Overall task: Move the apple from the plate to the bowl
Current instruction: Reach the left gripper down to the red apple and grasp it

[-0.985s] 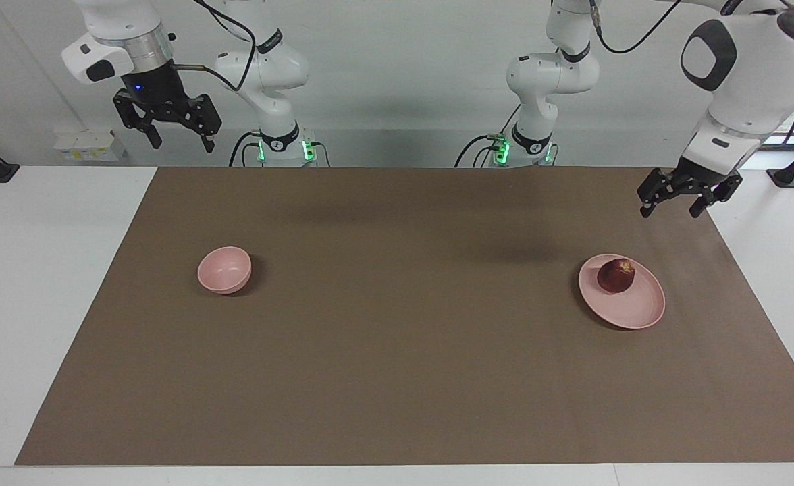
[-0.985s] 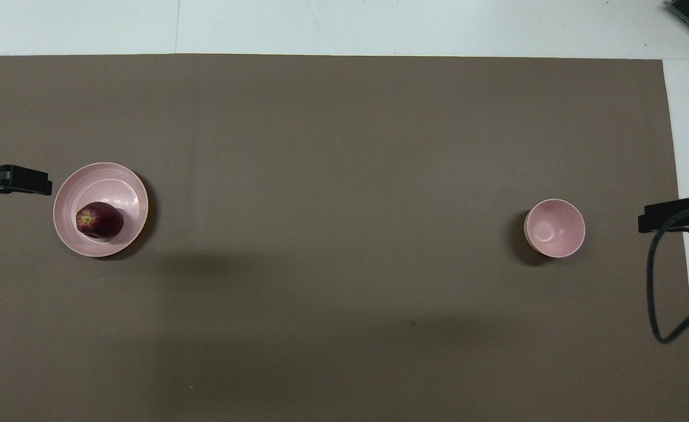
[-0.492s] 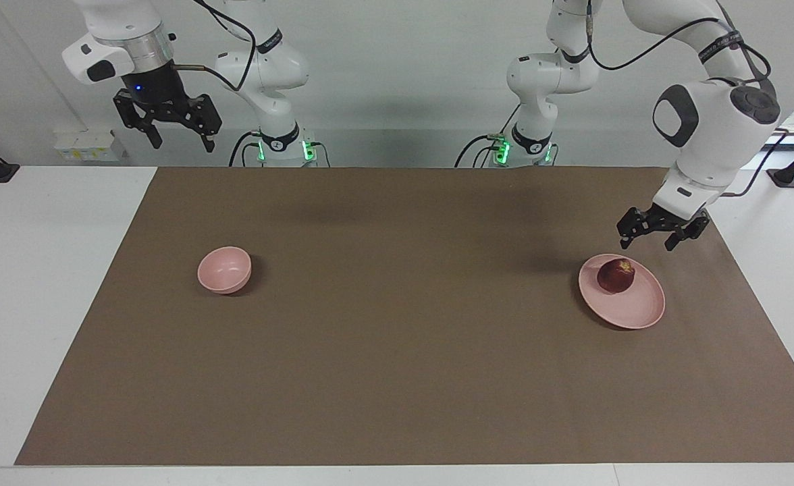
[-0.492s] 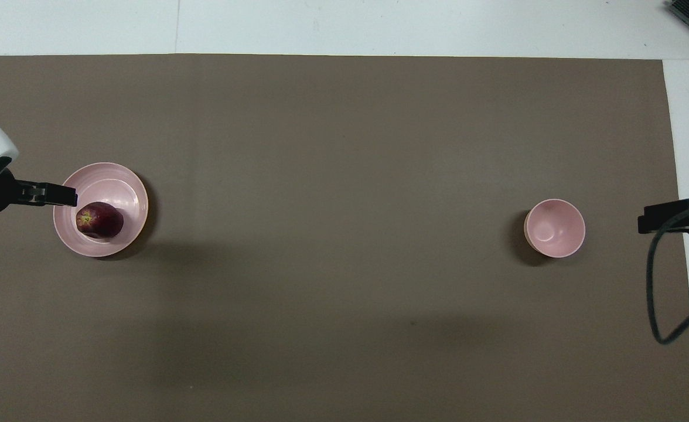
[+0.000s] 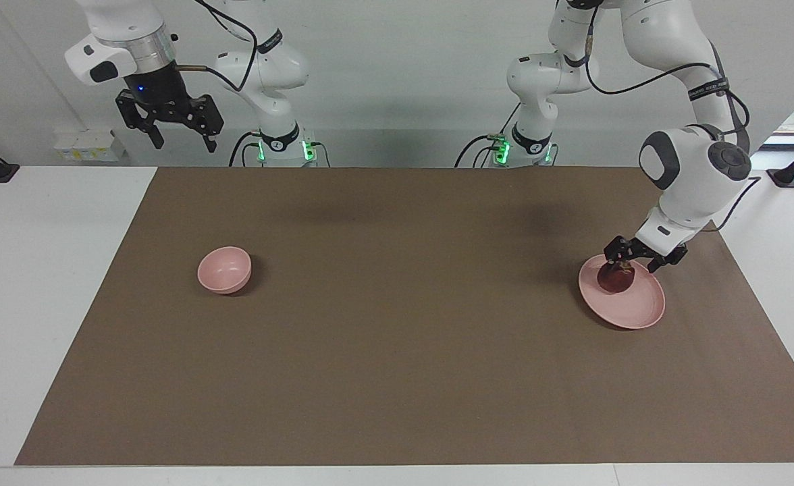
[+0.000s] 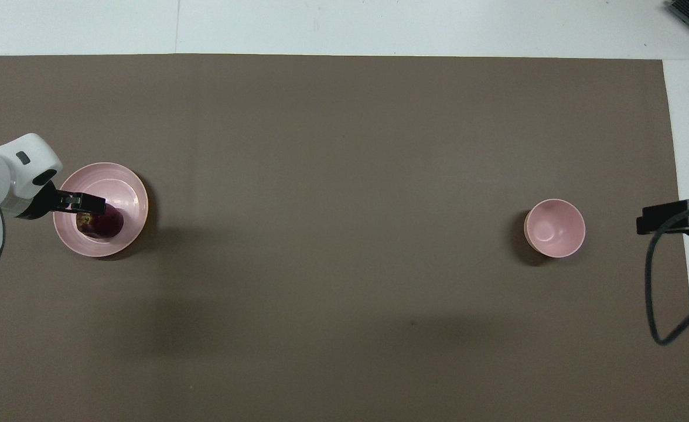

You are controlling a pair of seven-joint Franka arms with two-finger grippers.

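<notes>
Now: left gripper at the apple

Left gripper (image 5: 636, 259) sits low over the pale pink plate (image 5: 633, 312), fingers spread wide just above the dark red apple (image 5: 615, 278), not closed on it. Apple rests on the plate, toward the left arm's end of the brown mat (image 5: 410, 337). Pink bowl (image 5: 224, 270) stands well apart. Right gripper (image 5: 178, 135) waits aloft, wide open.

A white table (image 5: 46, 270) carries a brown mat (image 5: 397, 351) bearing plate (image 5: 633, 310) and bowl (image 5: 223, 270)
</notes>
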